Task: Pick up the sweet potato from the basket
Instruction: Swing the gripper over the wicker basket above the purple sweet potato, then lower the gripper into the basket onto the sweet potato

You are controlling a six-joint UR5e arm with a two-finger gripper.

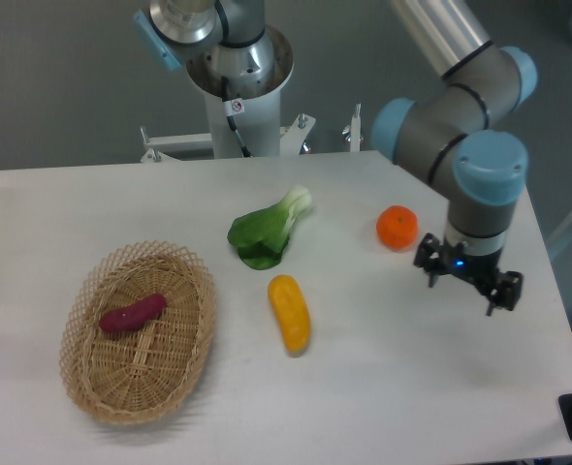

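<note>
The purple sweet potato [132,314] lies inside the tan woven basket [94,386] at the table's left front. My gripper [463,284] hangs far off to the right, above the table beside the orange fruit, with its fingers spread and nothing between them. About half the width of the table separates it from the basket.
A round orange fruit [397,227] sits just left of the gripper. A yellow-orange oblong vegetable [289,312] lies mid-table, and a green bok choy [268,229] lies behind it. The robot base [238,77] stands at the back.
</note>
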